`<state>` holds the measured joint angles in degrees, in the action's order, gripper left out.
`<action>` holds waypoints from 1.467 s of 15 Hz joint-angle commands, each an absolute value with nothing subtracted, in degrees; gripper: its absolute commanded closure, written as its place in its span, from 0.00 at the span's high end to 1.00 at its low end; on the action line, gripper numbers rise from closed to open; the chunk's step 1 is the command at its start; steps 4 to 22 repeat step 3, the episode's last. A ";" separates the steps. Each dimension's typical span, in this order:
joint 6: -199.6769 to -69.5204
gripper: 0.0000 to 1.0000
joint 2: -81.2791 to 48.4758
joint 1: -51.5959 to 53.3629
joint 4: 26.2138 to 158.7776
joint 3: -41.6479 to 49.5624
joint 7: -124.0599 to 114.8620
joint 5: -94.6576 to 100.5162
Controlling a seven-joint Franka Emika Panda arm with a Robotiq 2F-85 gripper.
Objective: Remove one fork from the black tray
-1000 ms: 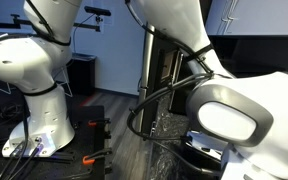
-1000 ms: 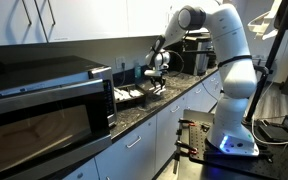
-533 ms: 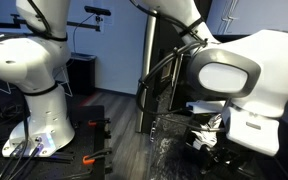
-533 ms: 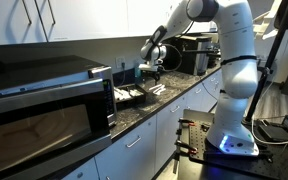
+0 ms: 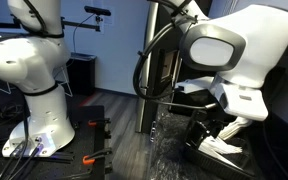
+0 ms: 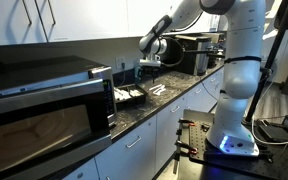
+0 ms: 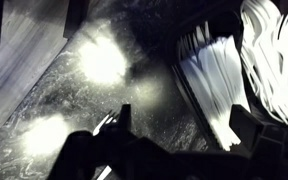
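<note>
Dark speckled counter, black tray on it, microwave alongside

Kitchenette doubling as robot lab. In an exterior view: microwave at 9 o'clock, dark stone counter over white cabinets, wall cabinets at 11, tray at centre. Wrist view: white plastic forks. Lab side: robot base with loose cables at 8

Arm: glossy white rounded shells. One joint capped by a pale grey oval disc ringed in black. Cables: black, looped alongside the upper links. Gripper: black, beneath a white block. Base: white, flared, with a bluish glow at its foot.
</note>
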<state>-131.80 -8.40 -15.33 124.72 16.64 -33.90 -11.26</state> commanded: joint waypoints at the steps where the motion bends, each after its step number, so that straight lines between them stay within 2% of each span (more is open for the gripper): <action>1: -129.82 1.00 -7.67 -15.11 124.83 16.55 -31.13 -11.80; 22: -128.06 1.00 -6.60 -15.18 125.18 16.25 -28.19 -12.36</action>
